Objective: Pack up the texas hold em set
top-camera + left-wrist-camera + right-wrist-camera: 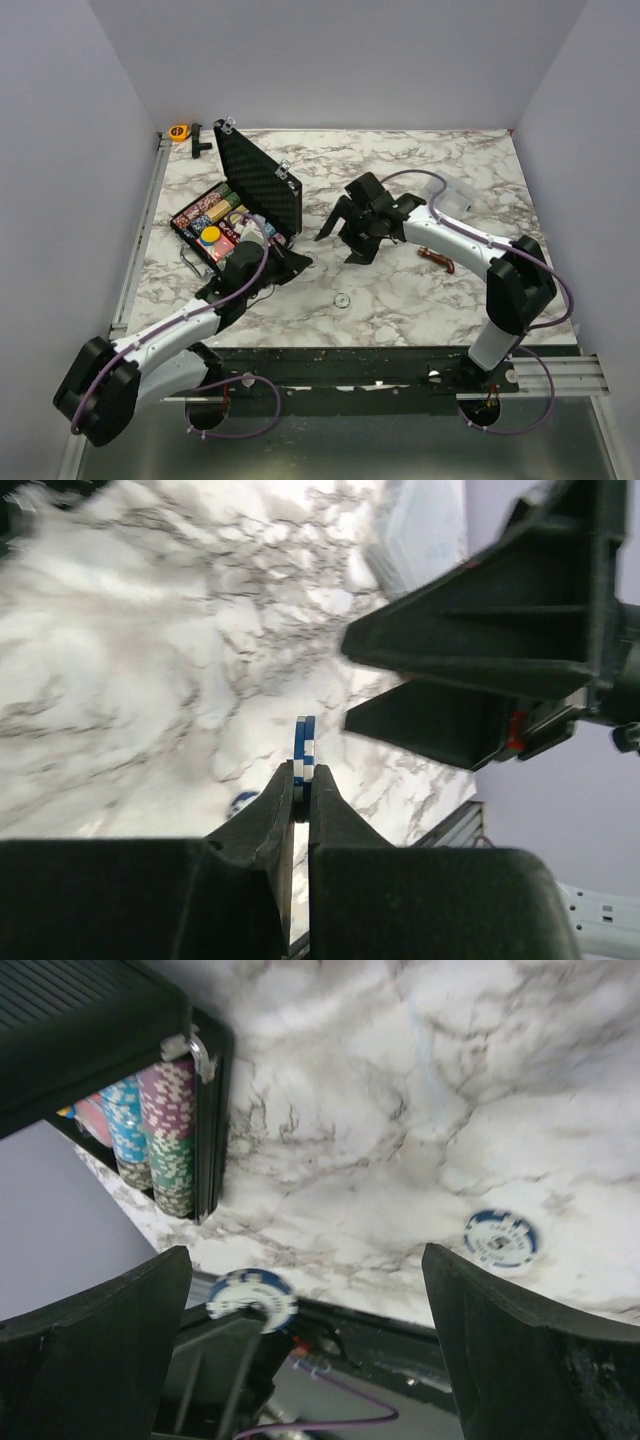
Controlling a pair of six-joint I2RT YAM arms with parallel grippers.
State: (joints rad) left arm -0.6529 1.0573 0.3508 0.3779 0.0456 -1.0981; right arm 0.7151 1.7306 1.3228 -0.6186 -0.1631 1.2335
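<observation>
Looking down from above, the overhead view alone takes in the whole layout. The black case (262, 178) stands open on the left half of the marble-patterned desk (420, 300), its bumpy-lined lid raised and leaning back, with silver caps on the corners. Rows of coloured chips (203, 214) are packed on edge in the tray, and a yellow disc (211, 234) lies on top of them. The same view shows an orange tape roll (179, 131) at the back-left corner, a clear plastic bag (455, 190) just beyond the right arm (455, 238), and a small brown thing (437, 261) beside that arm, too small to name. What it cannot show is the grip of the left arm (170, 335), whose black wrist sits over the near right corner of the case. The left wrist view settles it: the left jaws are pressed together on a blue-and-white chip (305, 742), held on edge above the desk. The right wrist view gives that held chip face-on, round with a striped rim and a pale centre, and shows the right jaws spread wide over the desk. It also brings close a corner of the case, where pink, blue, green and grey stacks show their notched edges, and a second blue-and-white chip (500, 1237) lying flat on the desk, apart from the case.
</observation>
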